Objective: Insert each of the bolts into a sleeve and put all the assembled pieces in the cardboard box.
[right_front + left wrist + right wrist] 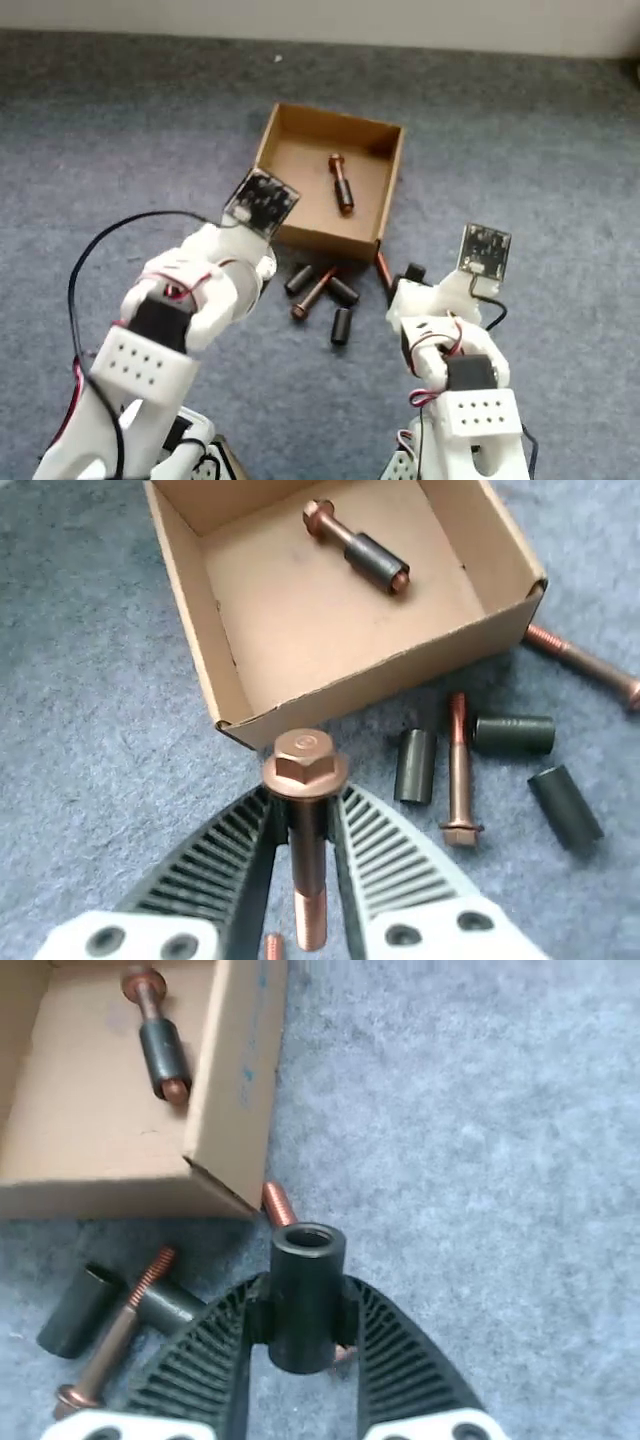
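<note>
My left gripper is shut on a copper bolt, its hex head pointing toward the cardboard box. My right gripper is shut on a black sleeve, held upright with its open bore showing, just off the box's near corner. One assembled bolt and sleeve lies inside the box. On the carpet between the arms lie three loose sleeves and a loose bolt. Another bolt lies by the box corner.
Grey carpet covers the whole surface. The box stands at the far middle, with both arms in front of it, the left arm and the right arm. Open carpet stretches left and right of the box.
</note>
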Action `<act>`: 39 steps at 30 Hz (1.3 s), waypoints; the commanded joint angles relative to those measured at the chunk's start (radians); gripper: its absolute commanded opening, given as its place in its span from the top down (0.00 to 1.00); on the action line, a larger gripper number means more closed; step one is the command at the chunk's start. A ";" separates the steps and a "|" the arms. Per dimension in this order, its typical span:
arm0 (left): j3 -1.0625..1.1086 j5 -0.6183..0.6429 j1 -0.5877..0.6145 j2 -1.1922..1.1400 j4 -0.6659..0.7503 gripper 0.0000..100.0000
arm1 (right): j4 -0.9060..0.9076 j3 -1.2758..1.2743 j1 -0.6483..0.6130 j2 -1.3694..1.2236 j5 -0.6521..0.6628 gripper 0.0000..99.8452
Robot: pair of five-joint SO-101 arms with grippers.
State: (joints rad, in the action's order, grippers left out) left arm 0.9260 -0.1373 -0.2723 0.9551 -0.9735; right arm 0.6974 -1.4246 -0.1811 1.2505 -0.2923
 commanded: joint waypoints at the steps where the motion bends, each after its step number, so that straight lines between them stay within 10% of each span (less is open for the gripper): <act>1: 0.030 0.060 0.001 0.124 0.034 0.99 | -0.008 -0.021 0.002 0.162 0.011 1.00; 9: 0.174 0.167 0.001 0.338 0.098 0.99 | 0.051 -0.180 -0.013 0.596 0.077 1.00; 25: 0.418 0.222 0.001 0.874 0.098 0.99 | 0.051 -0.213 -0.216 0.587 0.081 1.00; 39: 0.424 0.238 0.002 0.866 0.187 0.99 | -0.159 -0.321 -0.533 0.585 0.245 1.00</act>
State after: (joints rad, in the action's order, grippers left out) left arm 1.3571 0.0760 -0.2739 1.8098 -0.8355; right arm 0.6252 -1.6701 -0.6552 1.8182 -0.1312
